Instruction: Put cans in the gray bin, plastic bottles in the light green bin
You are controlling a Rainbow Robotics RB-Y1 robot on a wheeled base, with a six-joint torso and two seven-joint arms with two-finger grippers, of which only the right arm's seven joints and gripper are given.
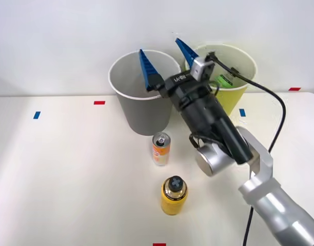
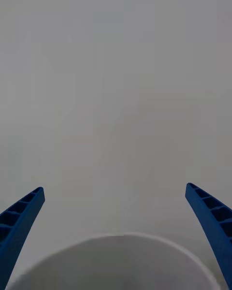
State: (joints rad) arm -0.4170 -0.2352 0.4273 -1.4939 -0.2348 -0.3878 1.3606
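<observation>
The gray bin (image 1: 144,110) stands at the back middle of the table, and the light green bin (image 1: 234,97) stands just to its right. My right gripper (image 1: 159,46) hangs open and empty over the gray bin's mouth, fingers pointing up and away. In the right wrist view the gripper (image 2: 114,187) is spread wide above a white bin rim (image 2: 121,235). An orange and white can (image 1: 161,148) stands upright on the table in front of the gray bin. A green-labelled plastic bottle (image 1: 226,81) lies inside the light green bin, partly hidden by my arm.
A small yellow container with a dark cap (image 1: 173,195) stands upright nearer the front, below the can. Red tape marks (image 1: 99,102) and blue tape marks (image 1: 36,115) dot the white table. A black cable (image 1: 280,102) loops off my wrist.
</observation>
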